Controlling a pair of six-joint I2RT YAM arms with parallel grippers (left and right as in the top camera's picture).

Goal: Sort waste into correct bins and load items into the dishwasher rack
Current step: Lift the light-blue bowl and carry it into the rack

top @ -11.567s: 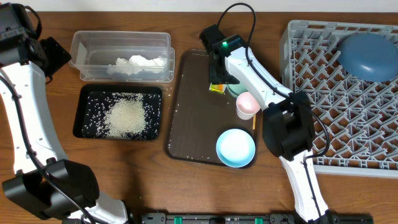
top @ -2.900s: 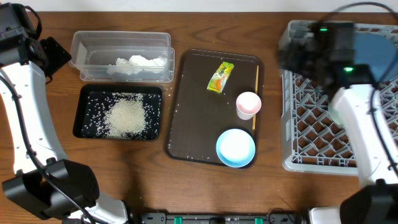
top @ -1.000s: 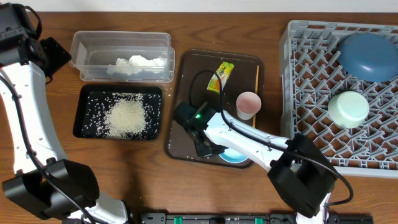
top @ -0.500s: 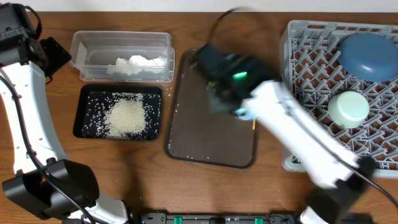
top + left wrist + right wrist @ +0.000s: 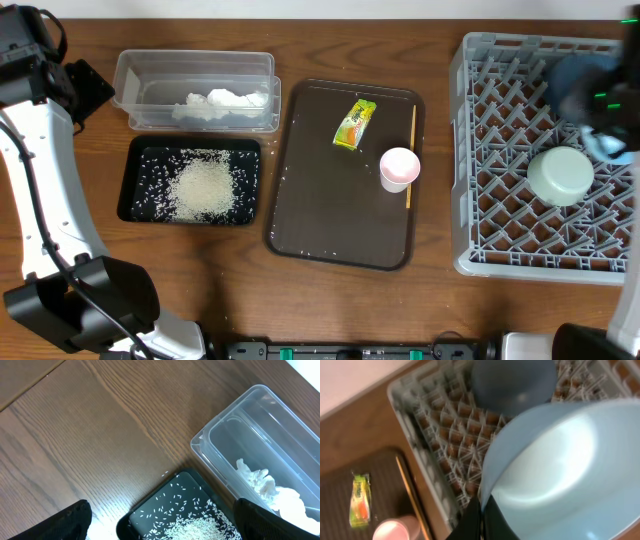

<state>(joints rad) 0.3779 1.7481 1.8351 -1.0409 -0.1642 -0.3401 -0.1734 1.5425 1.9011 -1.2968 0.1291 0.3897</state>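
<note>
wooden tabletop all round, with grey dishwasher rack (image 5: 500, 200) at its right end. above the rack, clamped by its rim in the closed right gripper (image 5: 481, 512): light blue bowl (image 5: 560, 470), tilted, hollow toward the wrist camera. below and beyond, dark blue bowl (image 5: 512, 380); nearer, mint green bowl (image 5: 560, 175). probably open lattice between them for the set-down, though blurred overhead. well apart over black tray (image 5: 125, 525), spread wide, holding nothing: left gripper (image 5: 162, 510).
</note>
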